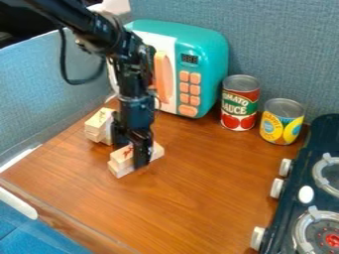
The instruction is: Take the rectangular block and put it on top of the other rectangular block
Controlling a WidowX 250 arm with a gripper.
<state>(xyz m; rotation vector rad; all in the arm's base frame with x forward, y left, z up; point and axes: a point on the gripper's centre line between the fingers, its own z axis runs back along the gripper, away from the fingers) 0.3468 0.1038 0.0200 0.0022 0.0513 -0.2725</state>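
Brown wood-look tabletop (198,183) under everything. Toy microwave (212,54) at the back: teal shell, white front, orange handle and buttons. Door looks closed, can't see inside. Dark toy stove (308,171) along the right edge, pale knobs facing the tabletop, grey burner rings on top.

Black arm (132,69) comes in from upper left, gripper (131,149) down at the front block pair. Can't tell how far open the gripper is, or whether it has hold of a block.

Two cans right of the microwave, near each other, both upright with metal tops; contents hidden. Red-label can (240,101) is the taller, tomatoes pictured on it. Yellow-and-blue can (283,121) is shorter, closer to the stove.

Blocks are pale bare wood, rectangular, sharp-edged. Front pair: upper block (120,157) has a red mark on top and lies flat on the lower block (120,171), long sides slanting up to the right. The gripper is right at this pair, covering part of it. Rear blocks (99,123) lie near, behind and left of the gripper, dark-marked on top, in front of the microwave's left side.
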